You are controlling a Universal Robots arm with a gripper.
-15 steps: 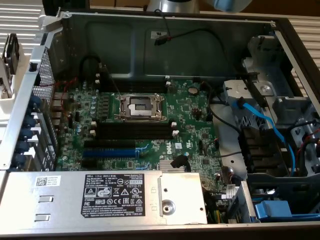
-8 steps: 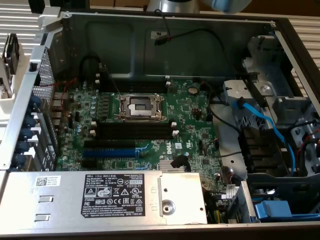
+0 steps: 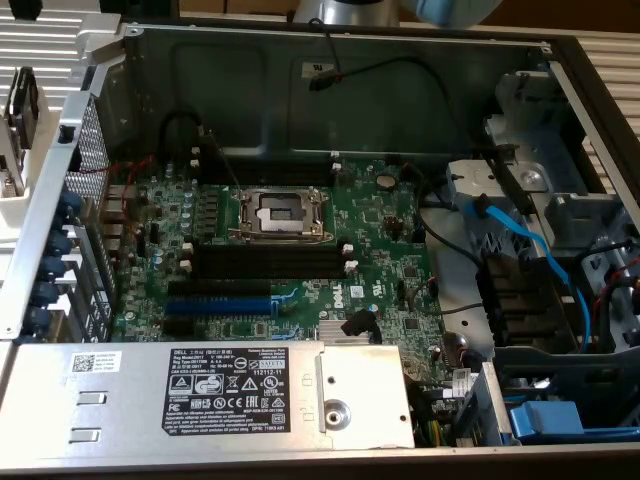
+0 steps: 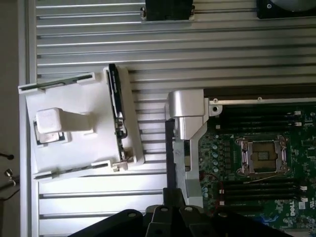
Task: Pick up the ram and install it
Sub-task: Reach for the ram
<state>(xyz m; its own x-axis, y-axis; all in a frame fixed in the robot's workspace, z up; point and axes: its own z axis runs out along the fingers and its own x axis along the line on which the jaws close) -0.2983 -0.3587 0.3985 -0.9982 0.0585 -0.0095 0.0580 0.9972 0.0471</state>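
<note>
The ram (image 4: 116, 114) is a thin dark stick standing on edge in a white holder (image 4: 74, 148) on the ribbed metal table. In the exterior view it shows as a dark piece (image 3: 21, 103) at the far left, outside the case. My gripper (image 4: 173, 211) hangs over the table by the open case's corner bracket (image 4: 186, 114), apart from the ram. Its dark fingers are shut with nothing between them. The black memory slots (image 3: 265, 262) lie on the green motherboard (image 3: 385, 225) beside the CPU socket (image 3: 281, 212).
A blue expansion slot (image 3: 215, 303) lies near the slots. A silver power supply (image 3: 200, 395) fills the case's front. Blue cables (image 3: 520, 240) and drive bays sit at the exterior view's right. Part of the arm (image 3: 345, 10) shows above the case's back wall.
</note>
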